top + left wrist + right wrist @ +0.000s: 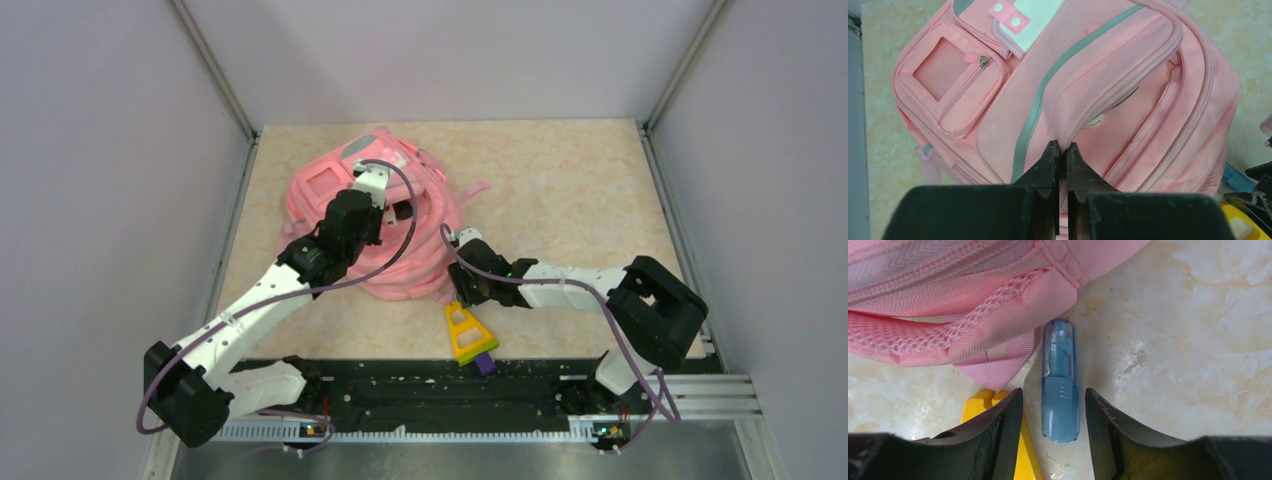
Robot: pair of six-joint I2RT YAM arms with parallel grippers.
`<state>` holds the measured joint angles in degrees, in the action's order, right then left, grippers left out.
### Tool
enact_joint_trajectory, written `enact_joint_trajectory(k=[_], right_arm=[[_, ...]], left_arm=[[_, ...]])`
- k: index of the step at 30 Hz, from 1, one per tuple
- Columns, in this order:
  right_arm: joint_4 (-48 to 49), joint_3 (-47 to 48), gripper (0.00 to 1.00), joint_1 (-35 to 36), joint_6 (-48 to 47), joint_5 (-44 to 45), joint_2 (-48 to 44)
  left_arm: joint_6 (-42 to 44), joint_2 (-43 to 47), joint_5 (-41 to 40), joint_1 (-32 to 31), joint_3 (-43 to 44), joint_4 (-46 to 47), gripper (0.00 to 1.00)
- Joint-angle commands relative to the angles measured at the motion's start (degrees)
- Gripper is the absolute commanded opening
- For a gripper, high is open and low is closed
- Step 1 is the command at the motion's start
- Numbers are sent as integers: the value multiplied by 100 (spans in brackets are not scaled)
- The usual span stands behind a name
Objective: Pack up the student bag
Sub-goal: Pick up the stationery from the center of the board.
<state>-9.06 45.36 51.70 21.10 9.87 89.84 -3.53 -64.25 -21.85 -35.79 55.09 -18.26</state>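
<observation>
The student bag [372,215] is lying front-up in the centre-left of the top view on the beige marbled tabletop [580,190], its pockets and grey zipper lines facing upward. The left claw [1061,149] is sitting clenched, tips together against the curved seam of the bag's front flap; whether it is pinching fabric I cannot tell. At the bag's lower right edge, the right claw [1053,397] is standing released, its fingers straddling a clear blue capped tube [1060,385] that is lying on the tabletop just beside a pink strap, with gaps showing on both sides. A yellow triangular ruler [468,333] is lying just below the bag, with a small purple object [485,364] at its lower end.
</observation>
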Motion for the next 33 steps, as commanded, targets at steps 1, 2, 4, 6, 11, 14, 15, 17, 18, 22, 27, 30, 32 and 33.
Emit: enact_joint_trajectory(k=[1, 2, 4, 6, 11, 14, 15, 17, 18, 22, 27, 30, 32, 33], right_arm=[[-57, 266, 48, 118, -21, 126, 126], [-81, 277, 48, 127, -19, 156, 148], [-137, 289, 48, 155, -23, 220, 200], [-181, 289, 48, 177, -22, 217, 225], [-298, 229, 45, 208, 26, 310, 130], [-352, 178, 43, 217, 35, 401, 55], [-373, 152, 42, 220, 33, 421, 36], [-386, 102, 41, 229, 34, 447, 33], [-390, 83, 41, 230, 33, 446, 40], [-436, 44, 38, 226, 45, 435, 38], [-425, 25, 31, 237, 77, 546, 66], [-402, 64, 22, 236, 97, 648, 75], [-356, 54, 15, 236, 102, 698, -7], [-328, 40, 13, 237, 98, 738, -116]], left_arm=[[-55, 211, -36, -32, 221, 477, 0], [-57, 210, -24, -34, 221, 481, 0], [-55, 217, -33, -30, 221, 481, 0], [-55, 220, -38, -31, 221, 481, 0], [-55, 221, -31, -33, 221, 481, 0], [-52, 220, -35, -35, 221, 477, 0], [-59, 220, -31, -40, 221, 481, 0], [-57, 227, -41, -31, 223, 479, 0], [-54, 231, -41, -30, 222, 481, 0], [-54, 213, -33, -33, 226, 481, 0], [-66, 228, -39, -30, 226, 477, 0], [-64, 291, -64, -30, 175, 526, 0], [-59, 307, -74, -29, 168, 547, 0], [-52, 303, -68, -26, 177, 543, 0]])
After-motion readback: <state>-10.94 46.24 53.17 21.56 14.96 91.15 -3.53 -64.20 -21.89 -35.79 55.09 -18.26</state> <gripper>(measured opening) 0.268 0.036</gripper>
